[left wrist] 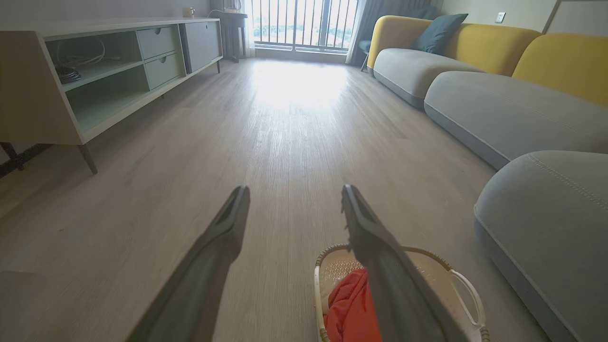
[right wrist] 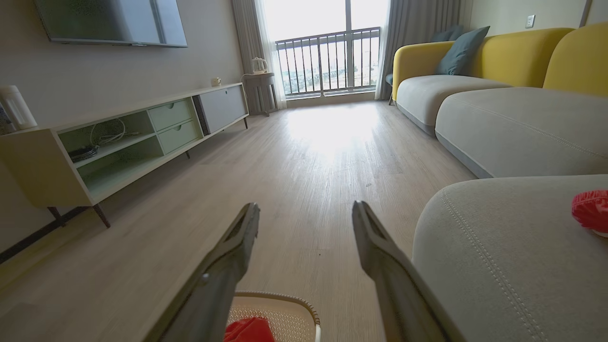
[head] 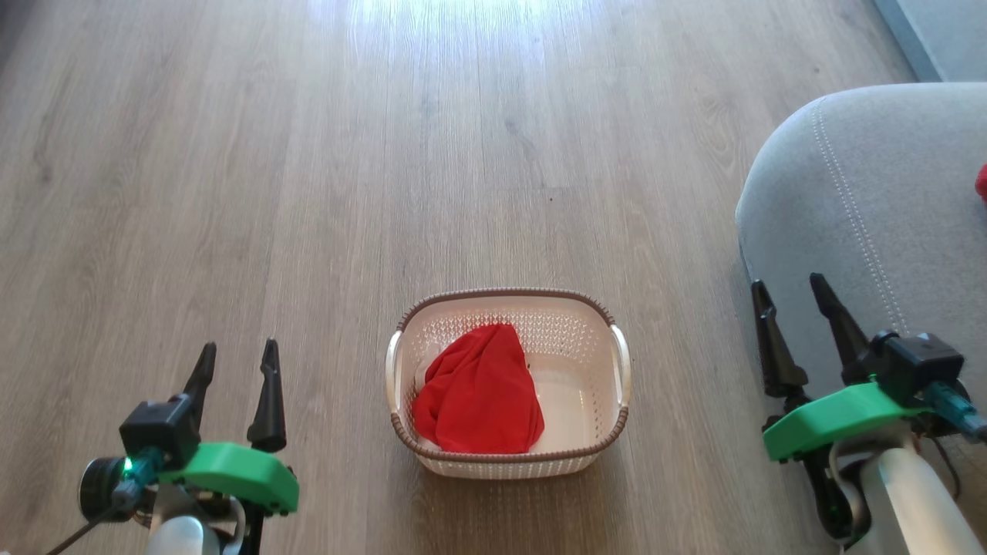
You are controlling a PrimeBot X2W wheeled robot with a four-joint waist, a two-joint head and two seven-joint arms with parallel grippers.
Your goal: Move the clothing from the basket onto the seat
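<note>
Grabbing the red clothing [head: 478,397] out of the basket [head: 540,324] looks like the step in hand. Both claws are wide open and empty: the left claw [head: 238,351] hangs over the wood floor [head: 308,193] well to the basket's left, and the right claw [head: 788,285] sits by the front edge of the grey seat [head: 871,193].

The fabric is bunched in the left half of the basket with a bit of white peeking out under it, while the right half is bare.

My take: come straight down on the highest fold, away from the perforated wall, and bite deep so the whole bundle comes up. That basket looks light, so lift well clear of the rim or it'll probably drag along. One red piece [right wrist: 590,211] already lies on the seat, so drop this one beside it.
</note>
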